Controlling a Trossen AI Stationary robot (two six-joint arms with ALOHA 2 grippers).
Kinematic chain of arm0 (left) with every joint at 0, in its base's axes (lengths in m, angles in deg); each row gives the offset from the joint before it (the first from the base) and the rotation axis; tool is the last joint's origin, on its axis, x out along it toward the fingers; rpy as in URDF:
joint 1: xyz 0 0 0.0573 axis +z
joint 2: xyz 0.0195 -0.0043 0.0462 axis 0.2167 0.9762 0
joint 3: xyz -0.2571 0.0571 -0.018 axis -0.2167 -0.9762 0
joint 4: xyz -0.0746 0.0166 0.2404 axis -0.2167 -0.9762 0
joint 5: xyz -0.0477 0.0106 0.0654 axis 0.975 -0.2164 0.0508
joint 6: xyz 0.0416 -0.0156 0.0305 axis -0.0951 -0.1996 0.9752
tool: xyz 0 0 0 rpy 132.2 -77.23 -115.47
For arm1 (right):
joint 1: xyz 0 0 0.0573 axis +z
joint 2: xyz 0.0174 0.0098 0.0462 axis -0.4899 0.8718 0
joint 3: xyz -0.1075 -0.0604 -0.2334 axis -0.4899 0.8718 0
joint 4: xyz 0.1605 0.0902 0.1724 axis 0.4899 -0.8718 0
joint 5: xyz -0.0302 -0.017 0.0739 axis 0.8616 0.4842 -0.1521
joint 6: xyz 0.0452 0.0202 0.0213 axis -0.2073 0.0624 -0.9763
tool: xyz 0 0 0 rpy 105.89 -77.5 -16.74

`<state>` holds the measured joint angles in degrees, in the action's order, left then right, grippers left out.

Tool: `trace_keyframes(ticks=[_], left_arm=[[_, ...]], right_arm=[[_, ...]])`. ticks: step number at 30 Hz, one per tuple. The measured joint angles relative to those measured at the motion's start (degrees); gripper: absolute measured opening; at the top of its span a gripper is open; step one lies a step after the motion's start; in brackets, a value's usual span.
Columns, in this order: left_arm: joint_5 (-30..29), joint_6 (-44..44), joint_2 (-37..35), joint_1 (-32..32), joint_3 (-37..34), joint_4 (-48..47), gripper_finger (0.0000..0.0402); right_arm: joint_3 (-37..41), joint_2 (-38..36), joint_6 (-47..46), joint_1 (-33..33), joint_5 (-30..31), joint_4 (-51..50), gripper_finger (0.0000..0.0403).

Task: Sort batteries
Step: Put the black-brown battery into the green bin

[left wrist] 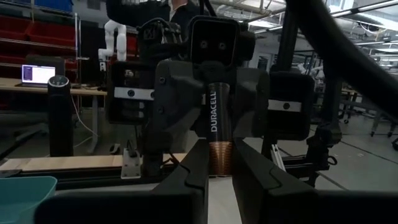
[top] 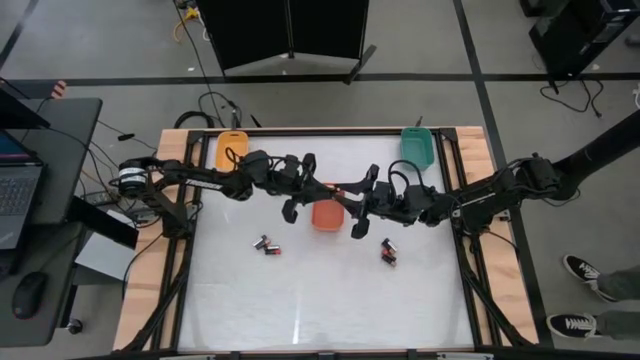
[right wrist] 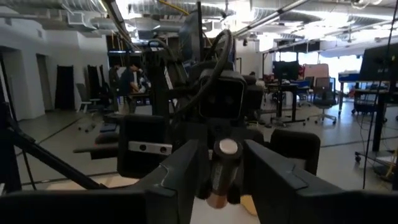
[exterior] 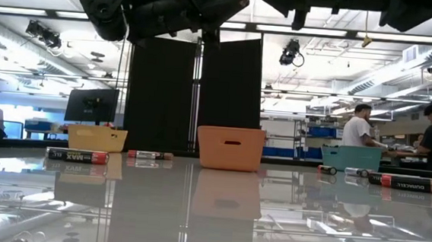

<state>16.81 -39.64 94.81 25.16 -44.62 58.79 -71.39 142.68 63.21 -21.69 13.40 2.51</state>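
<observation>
Left gripper (left wrist: 219, 177) grips a battery (left wrist: 220, 134) upright (copper end down).

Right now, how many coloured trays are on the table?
3: orange tray at back left, teal tray at back right, red-orange tray mid-table. None seems hidden.

From above I see three trays on the white surface (top: 330, 300): a yellow-orange tray (top: 231, 150) at upper left, a teal tray (top: 417, 146) at upper right, and a red-orange tray (top: 327, 215) near the middle. A laptop (top: 15, 185) sits at the left edge, someone's shoes (top: 585, 300) at lower right.
</observation>
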Motion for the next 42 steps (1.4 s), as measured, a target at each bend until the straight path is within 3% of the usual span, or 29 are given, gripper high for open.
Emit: trace_keyframes(ticks=[7,20,32,37,42], left_arm=[[0.07,0.24,0.00,-0.02,0.00,0.02,0.0050],[-0.21,0.40,0.00,-0.02,0.81,-0.57,0.0050],[-1.03,0.83,0.00,-0.01,1.04,0.80,0.0050],[-0.88,1.14,0.00,-0.02,1.05,-0.87,0.0050],[-0.27,1.47,0.00,-0.02,1.03,-1.03,0.0050]], right_arm=[[-0.64,0.00,1.61,0.00,-0.07,-0.33,0.0064],[-0.73,-0.13,0.44,-0.66,-2.01,-0.71,0.0081],[-0.73,0.04,0.27,-0.66,-1.44,-0.77,0.0124],[-0.70,0.02,0.48,-0.59,-1.44,-0.03,0.0114],[-0.71,0.02,0.42,-0.58,-1.98,-0.19,0.0071]])
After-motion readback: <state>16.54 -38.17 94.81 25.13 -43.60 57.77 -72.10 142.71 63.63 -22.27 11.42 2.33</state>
